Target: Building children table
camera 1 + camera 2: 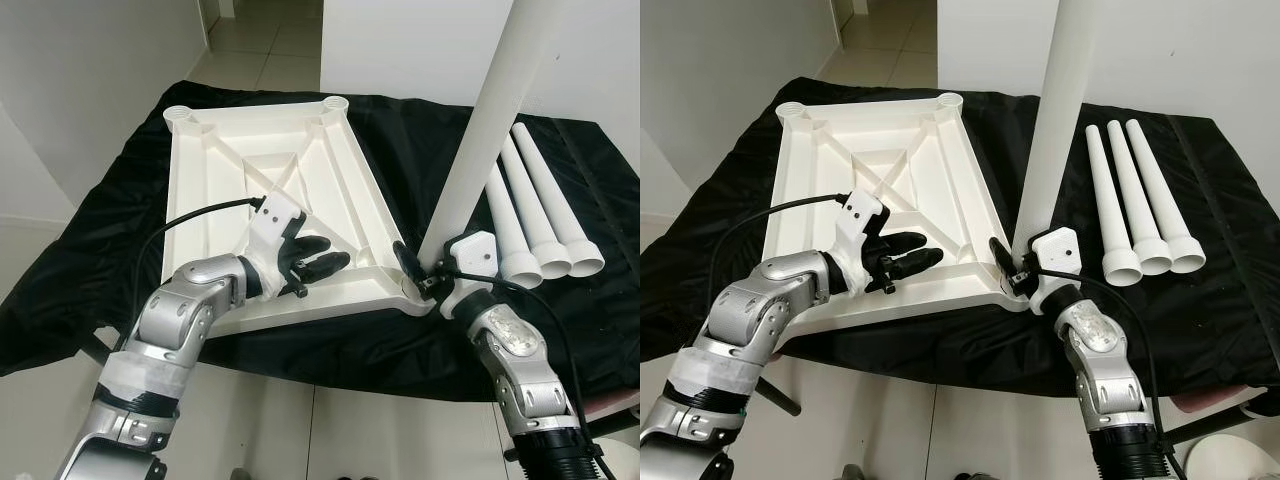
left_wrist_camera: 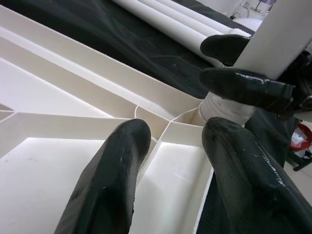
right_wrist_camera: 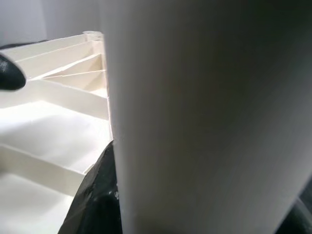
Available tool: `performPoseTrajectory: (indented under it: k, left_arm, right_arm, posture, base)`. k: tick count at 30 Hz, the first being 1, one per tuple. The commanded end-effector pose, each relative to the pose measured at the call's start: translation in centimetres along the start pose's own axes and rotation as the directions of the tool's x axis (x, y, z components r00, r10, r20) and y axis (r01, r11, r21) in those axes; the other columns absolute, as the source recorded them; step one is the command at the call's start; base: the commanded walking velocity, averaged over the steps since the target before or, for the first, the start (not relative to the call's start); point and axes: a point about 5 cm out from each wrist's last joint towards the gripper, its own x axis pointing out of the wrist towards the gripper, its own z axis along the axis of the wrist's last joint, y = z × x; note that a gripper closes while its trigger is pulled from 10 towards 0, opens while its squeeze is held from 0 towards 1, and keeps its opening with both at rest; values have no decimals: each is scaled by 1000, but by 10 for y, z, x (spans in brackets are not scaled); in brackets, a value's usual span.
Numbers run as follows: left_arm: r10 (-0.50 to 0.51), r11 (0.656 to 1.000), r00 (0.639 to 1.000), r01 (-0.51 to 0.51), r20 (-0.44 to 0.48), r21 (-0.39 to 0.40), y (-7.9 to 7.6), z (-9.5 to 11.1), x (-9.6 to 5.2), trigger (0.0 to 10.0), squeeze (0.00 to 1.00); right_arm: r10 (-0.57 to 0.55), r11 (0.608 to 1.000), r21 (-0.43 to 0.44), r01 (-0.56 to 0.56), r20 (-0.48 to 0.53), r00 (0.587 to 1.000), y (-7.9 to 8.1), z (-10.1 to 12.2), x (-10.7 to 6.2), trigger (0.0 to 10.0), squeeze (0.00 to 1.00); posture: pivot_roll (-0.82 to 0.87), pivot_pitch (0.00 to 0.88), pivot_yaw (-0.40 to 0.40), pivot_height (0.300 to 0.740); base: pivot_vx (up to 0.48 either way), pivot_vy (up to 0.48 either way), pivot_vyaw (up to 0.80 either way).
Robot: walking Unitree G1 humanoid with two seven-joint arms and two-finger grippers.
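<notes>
Silver forearms reach in from the near edge, one on each side of an upside-down white tabletop (image 1: 262,190) that lies with its ribbed underside up on a black cloth (image 1: 420,140) draped over a table. On the left, the left gripper (image 1: 318,262) hovers just above the tabletop near its front edge, over a section of the ribbing, its two black fingers (image 2: 109,180) a little apart and holding nothing (the left wrist view shows a clear gap between them, with white ribs beneath). On the right, the right gripper (image 1: 417,270) is closed around the lower end of a white table leg (image 1: 487,120), which stands almost upright, leaning slightly away to the right, with its base set at the front right corner socket (image 2: 222,107) of the tabletop. In the right wrist view the leg is a broad white column pressed against one black finger (image 3: 97,195). Three more white legs (image 1: 535,215) lie side by side on the cloth to the right of the tabletop, their flared ends toward the robot, well apart from both grippers. Round sockets show at the two far corners (image 1: 180,115) of the tabletop. Beyond the table are pale floor tiles (image 1: 260,45) and white walls.
</notes>
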Motion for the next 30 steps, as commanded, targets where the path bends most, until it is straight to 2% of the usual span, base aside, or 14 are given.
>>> performPoseTrajectory:
  k: [1, 8, 11, 13, 15, 21, 28, 30]
  left_arm:
    - [-2, 1000, 1000, 2, -10, -7, -1, -1, -3, 10000, 0]
    - [9, 1000, 1000, -10, -15, -16, -1, -1, -7, 10000, 0]
    - [13, 1000, 1000, -13, -14, -20, 0, -1, -8, 10000, 0]
    - [12, 1000, 1000, -13, -18, -17, 0, 0, -8, 10000, 0]
    - [12, 1000, 1000, -12, -22, -15, 1, 0, -8, 10000, 0]
    - [11, 1000, 1000, -11, -27, -13, 1, 1, -9, 10000, 0]
    - [11, 1000, 999, -12, -31, -17, -1, 0, -10, 10000, 0]
    - [13, 1000, 999, -14, -32, -23, -1, 0, -11, 10000, 0]
  right_arm:
    - [43, 999, 5, -43, -83, 996, 7, -19, -6, 10000, 0]
    - [71, 997, -16, -72, -71, 995, 6, -22, -6, 10000, 0]
    - [86, 996, 0, -86, -86, 993, 6, -29, -5, 10000, 0]
    - [69, 996, 65, -63, -101, 992, 3, -34, 0, 10000, 0]
    - [53, 996, 74, -45, -116, 992, 1, -36, 3, 10000, 0]
    - [47, 997, 63, -39, -142, 989, 0, -39, 7, 10000, 0]
    - [46, 999, -2, -47, -191, 981, -2, -45, 9, 10000, 0]
    - [81, 997, 13, -80, -164, 983, 2, -44, 7, 10000, 0]
  posture:
    - [-7, 72, -14, 740]
    - [-4, 72, -12, 740]
    - [-4, 71, -9, 740]
    - [-5, 73, -5, 740]
    - [-5, 73, -5, 740]
    - [-2, 74, -3, 740]
    - [-3, 79, -7, 740]
    - [-3, 82, -9, 740]
  base:
    - [0, 0, 0]
    - [0, 0, 0]
    - [0, 0, 0]
    - [0, 0, 0]
    - [0, 0, 0]
    - [0, 0, 0]
    - [0, 0, 0]
    - [0, 0, 0]
